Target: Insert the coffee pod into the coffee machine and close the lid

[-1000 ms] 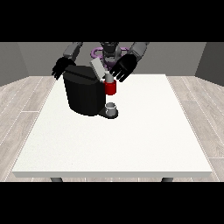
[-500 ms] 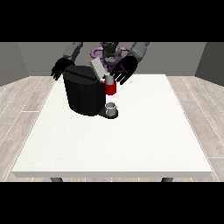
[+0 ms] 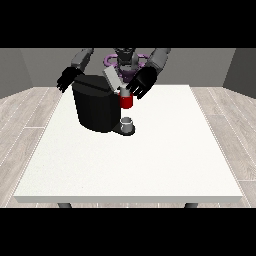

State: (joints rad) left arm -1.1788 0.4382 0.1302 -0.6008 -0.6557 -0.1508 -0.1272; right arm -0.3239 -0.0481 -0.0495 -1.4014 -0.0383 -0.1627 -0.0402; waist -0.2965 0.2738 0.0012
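Black coffee machine stands on the far left part of the white table, close to the robot. Its grey lid is raised, tilted up and back towards the robot — not closed.

A red thing at the machine sits at the machine's front right, directly below the raised lid. Under it, on the machine's dark base, stands a small grey cup-like thing; whether this is the coffee pod cannot be told, so it is recorded as a grey thing only. The pod itself is not plainly identifiable anywhere in the front view.

The hand at the view's right is just beside the lid and just above the red thing, palm facing the camera. Its fingers appear spread and hanging downward, holding nothing that can be seen; contact with the lid cannot be confirmed.

The hand at the view's left hangs at the machine's far upper corner, behind its top edge — fingers look relaxed and pointing down, nothing in them. Whether it touches the machine body cannot be told
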